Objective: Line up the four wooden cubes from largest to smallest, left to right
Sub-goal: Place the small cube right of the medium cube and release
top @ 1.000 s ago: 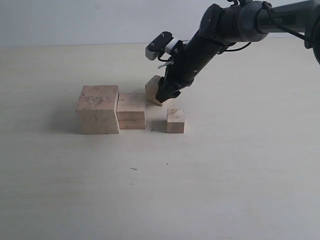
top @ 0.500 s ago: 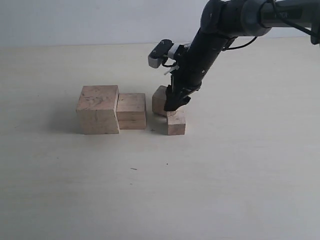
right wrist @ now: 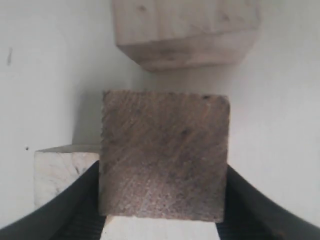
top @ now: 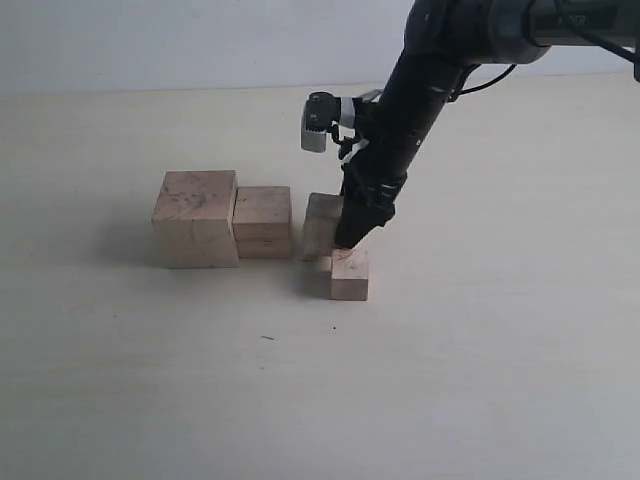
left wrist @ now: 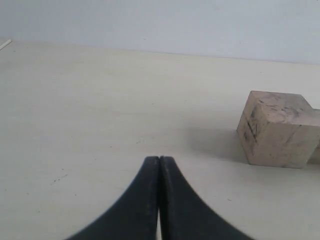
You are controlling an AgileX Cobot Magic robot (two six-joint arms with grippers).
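I am working the third slot of the row. In the exterior view the largest cube [top: 195, 218] is sitting left of centre with the second cube [top: 263, 222] flush against its right side, so the first two places look settled.

The right gripper [top: 352, 236] is reaching down from the upper right of the frame and pinching the third cube [top: 320, 226] between its fingers. The right wrist view confirms it, with the dark fingers [right wrist: 239, 197] bracketing the cube's two sides. That cube is hanging low, just right of the second cube with a thin gap between them. I cannot tell whether its underside is on the table [top: 480, 380] yet.

The smallest cube [top: 350, 275] is lying just below and right of the held one, closer to the bottom of the frame than the row and crowding the gripper. I cannot tell whether the two cubes are touching.

The left gripper [left wrist: 159, 200] is idling with its fingers pressed together and nothing between them, and the largest cube and an edge of the second are showing in its view.

As I judge it, the next move is to set the third cube down square against the second, let go and lift straight up without nudging the smallest cube. That one then needs drawing back into line at the right end.
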